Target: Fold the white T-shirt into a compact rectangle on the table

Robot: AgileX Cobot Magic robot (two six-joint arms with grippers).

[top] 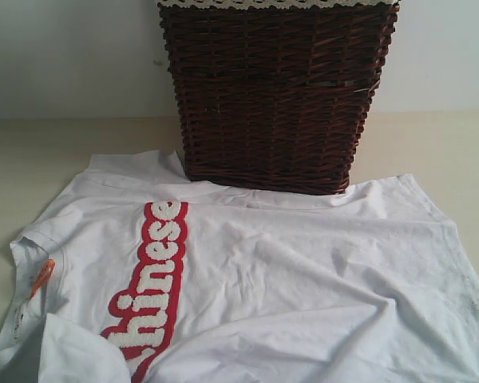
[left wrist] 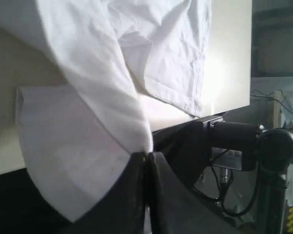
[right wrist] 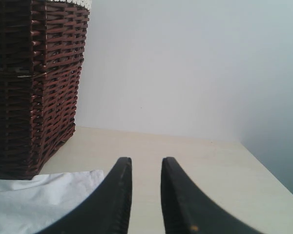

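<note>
The left gripper [left wrist: 147, 163] is closed tight, its two dark fingers pressed together on a fold of the white T-shirt [left wrist: 88, 73]. The pinched cloth runs away from the fingertips in a thick rolled ridge. A loose flap hangs beside the gripper and drapes past the edge of the table [left wrist: 229, 53]. More of the shirt lies bunched on the table beyond the grip.

The right gripper [right wrist: 145, 162] is partly open, with a narrow gap between its fingers and nothing in that gap. It hangs over bare table [right wrist: 210, 165]. A corner of the T-shirt [right wrist: 44, 195] lies just beside one finger, not touching it as far as can be seen. The dark wicker basket [right wrist: 34, 87] stands ahead of this gripper and off to the same side as the shirt corner.

In the exterior view neither gripper shows. The T-shirt [top: 303, 271] lies spread and wrinkled across the table [top: 32, 152], its far edge touching the foot of the basket [top: 275, 96]. Its red band of white lettering [top: 156, 271] runs along the cloth, an orange neck tag [top: 42, 277] sits by the collar, and one near corner is folded over.
</note>
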